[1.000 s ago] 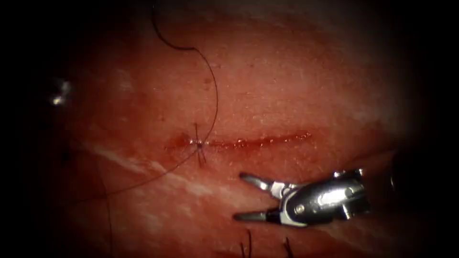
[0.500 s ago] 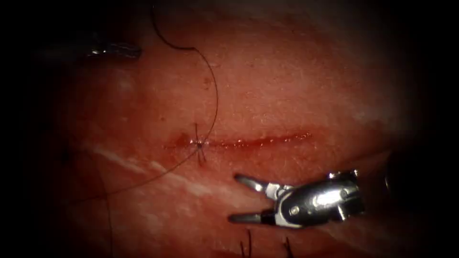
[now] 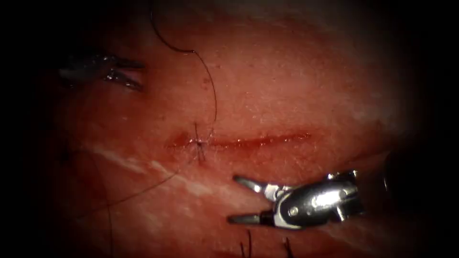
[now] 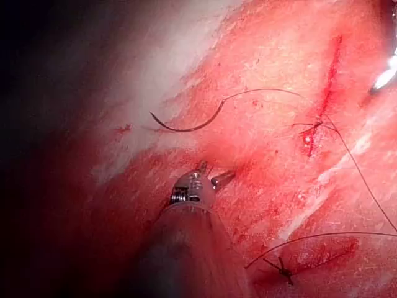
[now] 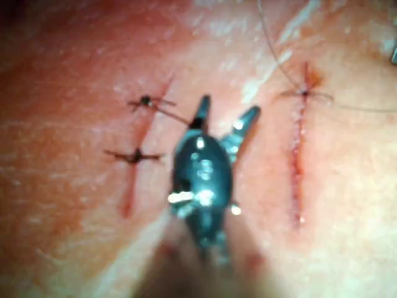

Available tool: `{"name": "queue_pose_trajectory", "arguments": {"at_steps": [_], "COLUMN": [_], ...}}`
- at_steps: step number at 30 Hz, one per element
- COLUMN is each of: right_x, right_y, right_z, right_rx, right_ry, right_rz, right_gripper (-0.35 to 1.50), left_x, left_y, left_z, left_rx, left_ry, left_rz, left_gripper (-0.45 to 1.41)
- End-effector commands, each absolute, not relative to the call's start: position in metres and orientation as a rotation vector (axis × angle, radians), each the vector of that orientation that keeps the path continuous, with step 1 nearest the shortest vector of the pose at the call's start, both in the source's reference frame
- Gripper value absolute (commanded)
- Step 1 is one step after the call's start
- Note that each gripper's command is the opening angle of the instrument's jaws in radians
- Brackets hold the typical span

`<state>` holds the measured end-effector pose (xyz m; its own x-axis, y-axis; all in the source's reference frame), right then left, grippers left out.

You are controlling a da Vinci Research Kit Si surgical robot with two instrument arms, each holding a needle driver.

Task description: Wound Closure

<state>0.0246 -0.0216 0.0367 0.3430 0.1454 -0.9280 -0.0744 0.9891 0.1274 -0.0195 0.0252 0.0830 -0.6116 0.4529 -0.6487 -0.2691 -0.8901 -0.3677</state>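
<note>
The cut runs across the tissue, with a knotted stitch at its left end. The curved needle lies free on the tissue above that end, and is also seen lying flat in the left wrist view. Its thread runs down to the knot, and another strand trails down-left. My left tool hovers far up-left of the cut, jaws open and holding nothing. My right tool is below the cut, jaws wide open and empty.
A second, stitched cut with two knots lies beside the right tool. Short cut thread ends stick up at the endoscope view's bottom edge. Red fluid wets the open cut.
My left tool came in from the far left toward the needle and its jaws opened. The thread by the knot slackened a little. My right tool shifted slightly left.
</note>
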Motion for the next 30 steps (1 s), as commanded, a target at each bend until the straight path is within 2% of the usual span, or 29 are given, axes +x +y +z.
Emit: {"name": "queue_pose_trajectory", "arguments": {"at_steps": [1,6,8,12,26,28,30], "right_x": [0.0248,0.0248,0.0247,0.0247,0.0244,0.0244,0.0244], "right_y": [-0.023,-0.023,-0.023,-0.023,-0.023,-0.023,-0.023], "right_z": [0.037,0.037,0.037,0.037,0.037,0.037,0.037], "right_rx": [0.072,0.07,0.07,0.072,0.071,0.071,0.071], "right_ry": [1.212,1.214,1.215,1.217,1.22,1.22,1.22], "right_rz": [0.143,0.144,0.144,0.149,0.148,0.148,0.148], "right_gripper": [1.03,1.03,1.03,1.03,1.03,1.03,1.03], "left_x": [-0.0195,-0.0179,-0.0165,-0.0157,-0.0211,-0.0217,-0.0221], "left_y": [0.025,0.025,0.027,0.028,0.029,0.03,0.03], "left_z": [0.084,0.083,0.081,0.079,0.072,0.072,0.072], "left_rx": [-1.07,-1.06,-1.035,-1.007,-1.053,-0.966,-0.948], "left_ry": [-0.347,-0.373,-0.36,-0.367,-0.153,0.011,0.042], "left_rz": [2.486,2.483,2.474,2.448,2.633,2.754,2.808], "left_gripper": [0.88,0.89,0.72,0.67,0.32,0.29,0.27]}}
